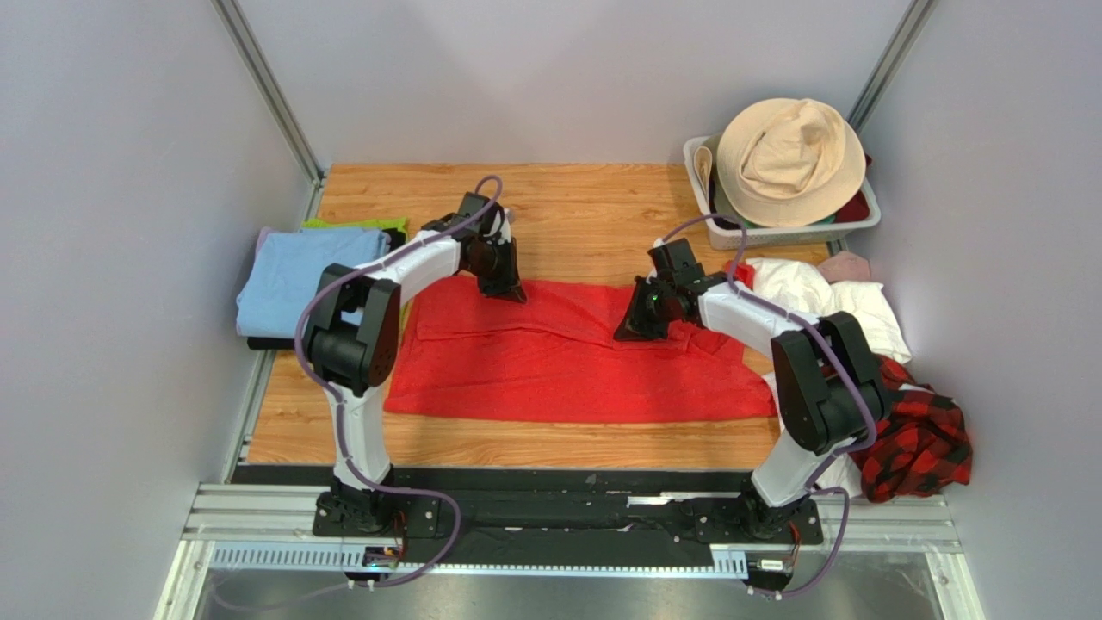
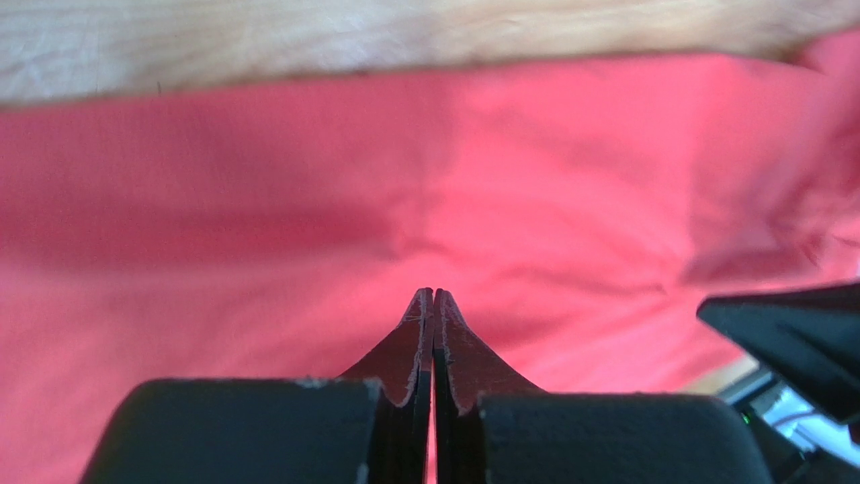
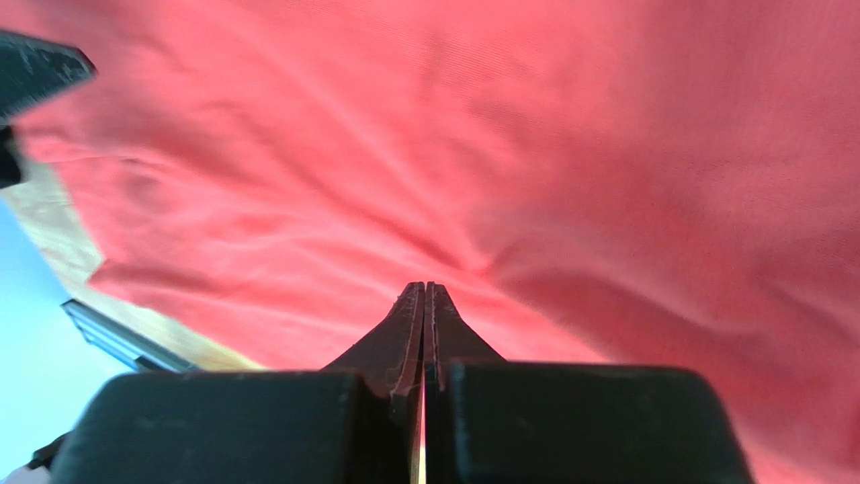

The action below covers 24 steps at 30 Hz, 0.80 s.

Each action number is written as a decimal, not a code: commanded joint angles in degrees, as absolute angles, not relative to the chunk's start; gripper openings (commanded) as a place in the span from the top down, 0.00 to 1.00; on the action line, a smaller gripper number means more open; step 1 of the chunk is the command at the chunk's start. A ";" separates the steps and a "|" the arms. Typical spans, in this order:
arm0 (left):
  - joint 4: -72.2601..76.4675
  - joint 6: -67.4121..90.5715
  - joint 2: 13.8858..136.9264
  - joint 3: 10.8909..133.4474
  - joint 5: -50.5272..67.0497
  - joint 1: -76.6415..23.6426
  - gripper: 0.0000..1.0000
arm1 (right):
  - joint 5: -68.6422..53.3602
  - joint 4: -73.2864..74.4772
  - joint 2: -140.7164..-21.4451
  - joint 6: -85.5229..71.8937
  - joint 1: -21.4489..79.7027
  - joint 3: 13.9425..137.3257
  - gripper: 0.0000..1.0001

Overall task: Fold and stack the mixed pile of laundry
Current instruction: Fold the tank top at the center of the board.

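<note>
In the middle of the wooden table [image 1: 582, 207], the red T-shirt [image 1: 569, 368] is lying spread out, and you are working along its far side with both arms. The left gripper [image 1: 507, 287] is sitting on the shirt's far edge, left of centre. The right gripper [image 1: 640, 326] is resting further right, where a diagonal crease is running across the fabric. Both wrist views are showing the jaws pressed together, tips right at the cloth with wrinkles gathering toward them; whether a layer is actually being pinched, I cannot tell. The rest of the mixed laundry pile is sitting at the right edge: white cloths [image 1: 828, 304], a small pink piece [image 1: 847, 268] just beyond them, and the red-and-black plaid shirt [image 1: 921, 446] at the near right. As I judge it, you are setting up a fold of this shirt, and with folded clothes already stacked at the left, only part of the task is lying ahead. To do it well, be checking that each side is carrying only the top edge. Then be bringing both arms toward the near edge together and at one height, so the edge is landing square and the crease on the right is not getting folded in. Be steering clear of the light blue cloth [image 1: 304, 278] on the left and the basket [image 1: 737, 233] at the far right.
</note>
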<state>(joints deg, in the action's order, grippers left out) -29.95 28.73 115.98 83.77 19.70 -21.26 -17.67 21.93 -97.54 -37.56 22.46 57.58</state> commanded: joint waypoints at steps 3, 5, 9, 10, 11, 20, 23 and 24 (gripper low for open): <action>-26.46 27.33 106.70 80.16 24.16 -21.36 1.00 | -17.67 24.08 -91.76 -34.81 18.55 59.07 1.00; -25.84 27.77 108.62 79.63 26.70 -21.36 1.00 | -18.36 23.38 -91.67 -34.63 17.15 57.84 1.00; -25.75 27.86 113.02 79.19 30.14 -21.71 1.00 | -21.09 20.22 -91.84 -34.98 14.33 53.10 1.00; -25.58 27.95 113.64 78.93 30.49 -21.80 1.00 | -21.35 19.17 -92.02 -35.07 13.80 52.30 1.00; -25.58 27.78 114.51 78.66 30.67 -21.80 1.00 | -22.14 18.64 -92.28 -34.98 12.67 51.77 1.00; -22.85 27.86 113.73 71.90 29.10 -21.80 1.00 | -27.60 12.13 -96.50 -35.51 6.33 46.15 1.00; -23.73 27.60 113.29 71.54 27.34 -21.80 1.00 | -27.68 12.13 -97.12 -35.16 5.28 46.75 1.00; -23.82 27.60 112.94 71.46 26.90 -21.71 1.00 | -27.77 12.30 -97.12 -35.07 5.01 47.11 1.00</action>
<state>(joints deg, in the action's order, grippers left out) -23.79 28.64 114.85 72.79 29.98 -21.56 -27.38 15.16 -95.90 -35.99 6.17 46.72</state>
